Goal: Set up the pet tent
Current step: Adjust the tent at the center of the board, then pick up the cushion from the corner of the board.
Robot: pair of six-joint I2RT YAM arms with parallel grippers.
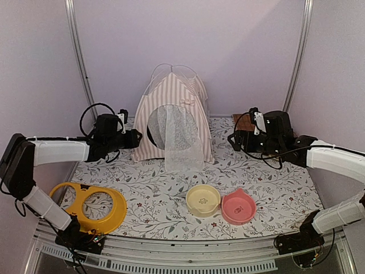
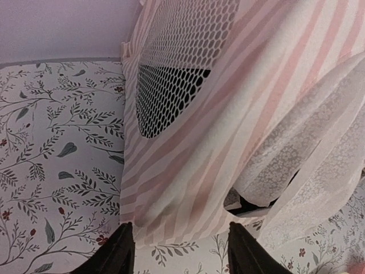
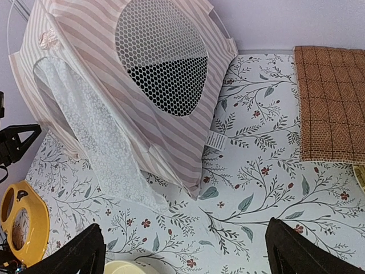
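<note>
Floral-printed tablecloth (image 1: 159,188) lay underneath. At its far middle the pink-and-white striped fabric pet tent (image 1: 174,117) stood upright. The left gripper (image 1: 136,138), jaws half apart and empty, sat just beside the tent's lower left edge, nearer than the wide-open, empty right gripper (image 1: 234,140).

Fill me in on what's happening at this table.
The pet tent stands upright at the back of the table and looks largely set up. The left gripper sits open right at the tent's base, apparently not gripping it. The right gripper is wide open, off to the other side and clear of the tent.
</note>
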